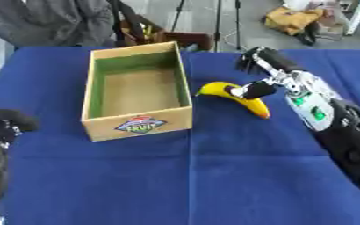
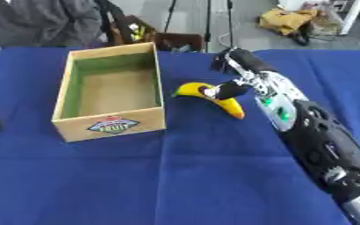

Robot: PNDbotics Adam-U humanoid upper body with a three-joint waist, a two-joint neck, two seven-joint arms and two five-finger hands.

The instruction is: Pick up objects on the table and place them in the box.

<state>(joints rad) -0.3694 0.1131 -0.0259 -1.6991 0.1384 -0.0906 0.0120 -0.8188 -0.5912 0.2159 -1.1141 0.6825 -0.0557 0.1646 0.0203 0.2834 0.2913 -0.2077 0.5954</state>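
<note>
A yellow banana (image 1: 238, 99) with an orange tip lies on the blue tablecloth just right of the cardboard box (image 1: 137, 126). The box is open at the top, has a fruit label on its front and holds nothing. My right hand (image 1: 269, 72) reaches in from the right and sits over the banana's upper side. Its thumb (image 1: 253, 90) touches the middle of the banana while the fingers stay bent, pointing away behind it. My left hand (image 1: 0, 132) hovers at the lower left edge, well clear of the box, fingers relaxed.
The blue cloth (image 1: 183, 176) covers the whole table, with wide bare room in front of the box. Beyond the far edge stand tripod legs (image 1: 217, 26), a dark chair (image 1: 52, 22) and a yellow bag (image 1: 292, 18) on the floor.
</note>
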